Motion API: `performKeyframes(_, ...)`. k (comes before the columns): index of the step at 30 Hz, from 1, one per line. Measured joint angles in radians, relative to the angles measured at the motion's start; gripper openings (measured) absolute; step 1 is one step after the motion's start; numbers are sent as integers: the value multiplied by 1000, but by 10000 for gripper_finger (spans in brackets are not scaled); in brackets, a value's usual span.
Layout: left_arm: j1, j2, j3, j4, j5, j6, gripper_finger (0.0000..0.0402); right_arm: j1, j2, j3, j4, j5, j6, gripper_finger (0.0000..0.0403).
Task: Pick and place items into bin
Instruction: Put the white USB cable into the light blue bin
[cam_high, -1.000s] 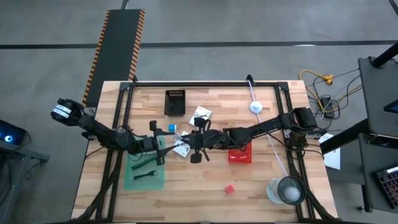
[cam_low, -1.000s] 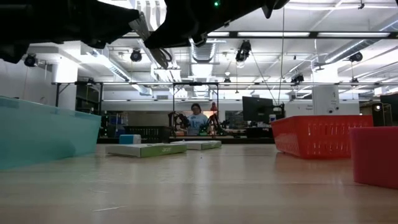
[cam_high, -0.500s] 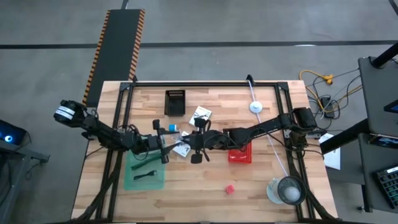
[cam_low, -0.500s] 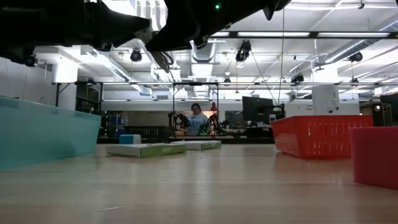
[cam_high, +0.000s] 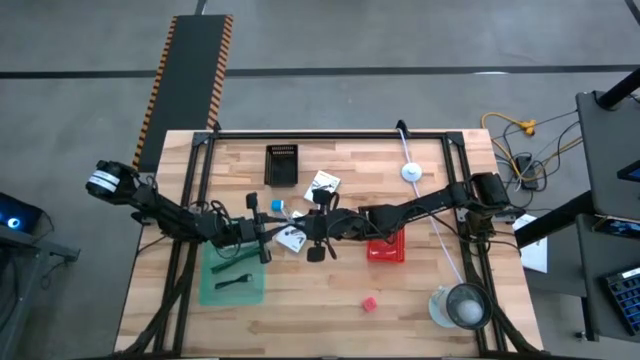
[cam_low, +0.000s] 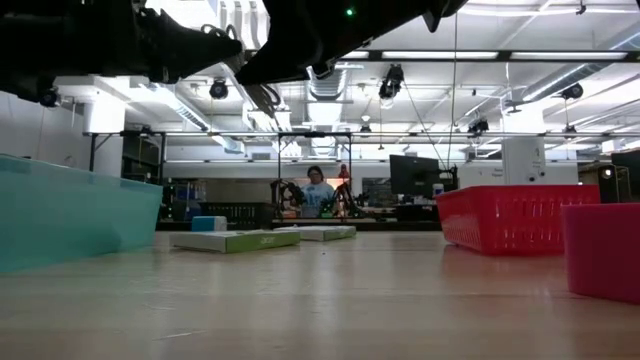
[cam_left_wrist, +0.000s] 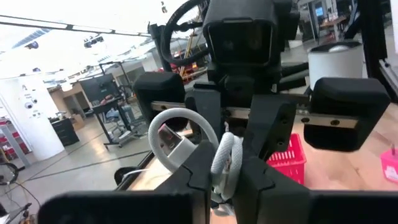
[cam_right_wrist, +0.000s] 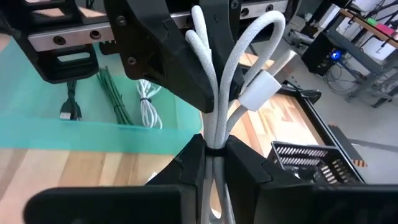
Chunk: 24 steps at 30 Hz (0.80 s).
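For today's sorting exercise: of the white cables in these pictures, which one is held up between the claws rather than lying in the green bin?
The looped white cable, pinched by both the right claw and the left claw. The other white cable lies coiled inside the green bin.

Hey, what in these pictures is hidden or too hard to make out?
- White cable: in the high view, lost between the left gripper and right gripper.
- Low view: the teal bin wall hides its contents, and the top edge cuts off both arms.
- High view: the print on the white packet is too small to read.
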<state>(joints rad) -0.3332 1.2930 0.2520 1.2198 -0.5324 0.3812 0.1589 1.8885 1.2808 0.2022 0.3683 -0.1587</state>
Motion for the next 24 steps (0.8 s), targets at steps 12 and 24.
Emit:
performKeyframes(12,0,-21,0,-26,-7,22,15,-5,-2,60,-279,99,30,155)
performKeyframes(24,-2,-69,0,-150,-128,-19,15,-61,-4,28,-513,106,185,183)
